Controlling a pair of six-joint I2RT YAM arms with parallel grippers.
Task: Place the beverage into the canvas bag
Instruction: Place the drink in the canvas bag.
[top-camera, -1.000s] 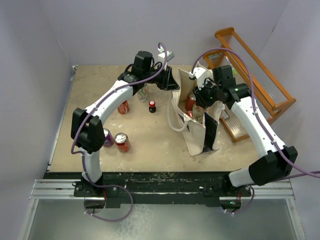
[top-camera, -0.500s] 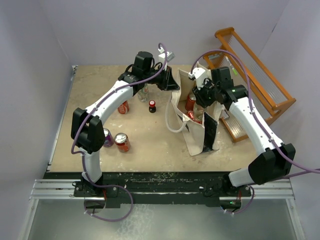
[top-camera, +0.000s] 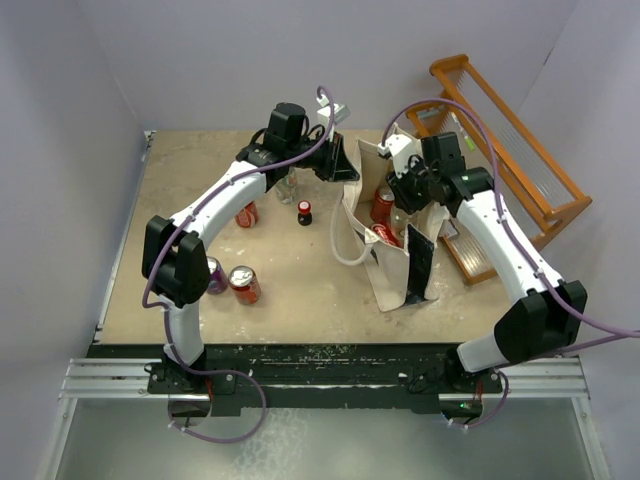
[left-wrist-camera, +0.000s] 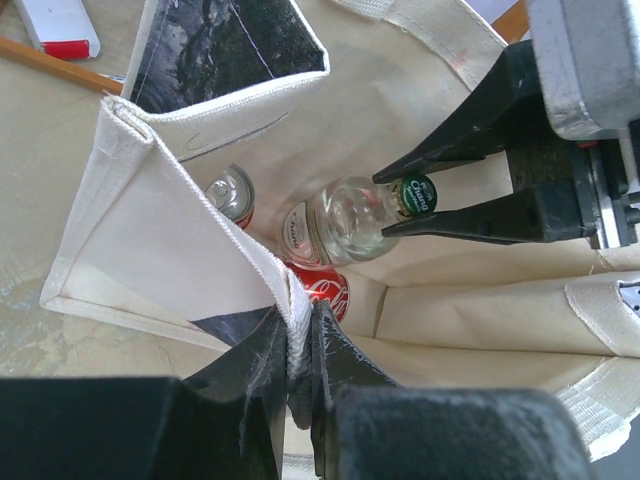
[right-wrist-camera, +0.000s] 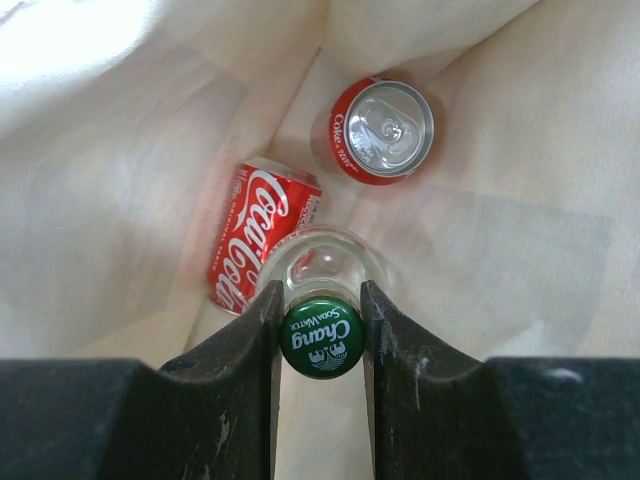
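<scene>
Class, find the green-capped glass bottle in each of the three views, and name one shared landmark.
Top external: hidden under the right gripper inside the canvas bag.
Left wrist: bottle centre-right, cap pinched.
Right wrist: bottom centre.
Landmark: the lying red can.

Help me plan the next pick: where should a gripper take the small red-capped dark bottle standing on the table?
Likely by its red cap and neck, from straight above: the dark bottle stands upright and apart from the nearby can, leaving room on both sides.
</scene>
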